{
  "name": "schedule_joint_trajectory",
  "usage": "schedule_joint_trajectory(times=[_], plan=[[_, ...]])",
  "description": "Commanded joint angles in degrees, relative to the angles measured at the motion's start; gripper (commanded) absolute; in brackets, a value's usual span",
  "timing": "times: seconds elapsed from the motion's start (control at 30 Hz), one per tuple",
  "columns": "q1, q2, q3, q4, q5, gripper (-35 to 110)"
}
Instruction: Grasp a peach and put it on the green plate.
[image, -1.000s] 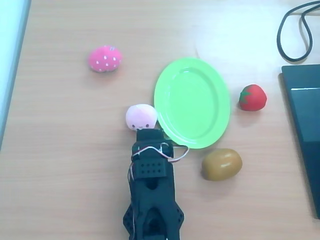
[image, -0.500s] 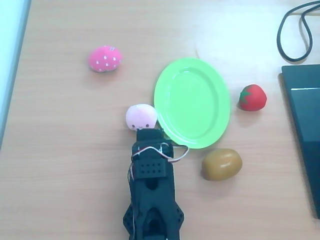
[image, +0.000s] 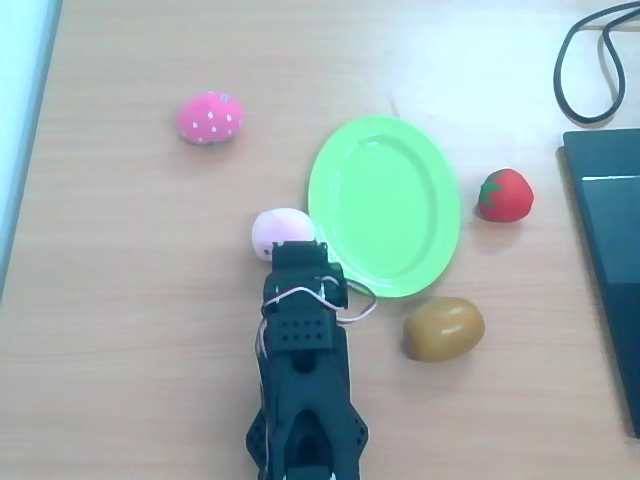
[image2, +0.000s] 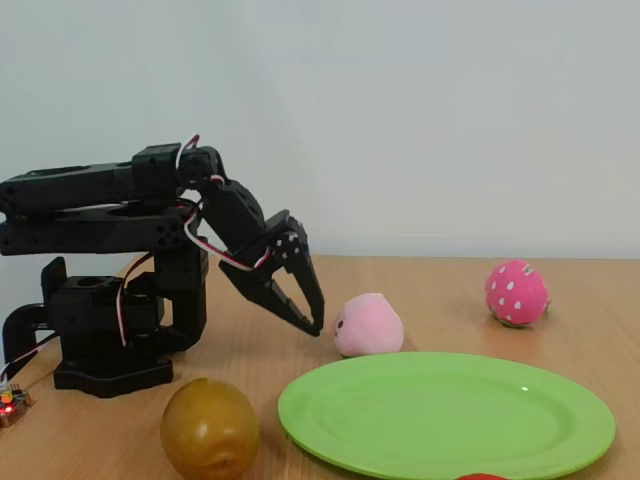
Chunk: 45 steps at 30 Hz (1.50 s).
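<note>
I see black arm (image2: 110, 215) at left of fixed view, upper links folded near level, wrist pitched down to right. Gripper (image2: 300, 310) fingers closed, tips low over table. Overhead view: arm (image: 305, 390) bottom centre, gripper (image: 297, 252) pointing up frame.

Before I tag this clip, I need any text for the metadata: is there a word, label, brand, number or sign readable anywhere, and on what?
None: no readable text in either view.
The gripper and arm show no print.
The peach, green plate, pink strawberry, red strawberry and brown fruit carry only dots or plain colour.
The dark device at the overhead view's right edge shows no legible marking.
</note>
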Motion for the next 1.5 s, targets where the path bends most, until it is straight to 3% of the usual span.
schedule_joint_trajectory(times=[0.0,0.3,0.43,0.67,1.47], plan=[[-0.5,-2.5,-4.1,-1.1,1.8,-8],[-0.7,-6.9,-8.2,-2.0,2.3,-6],[-0.4,-7.6,-8.6,-2.1,2.1,19],[-1.0,-8.3,-9.8,-2.5,2.4,47],[-1.8,-27.1,-17.9,-3.7,5.4,54]])
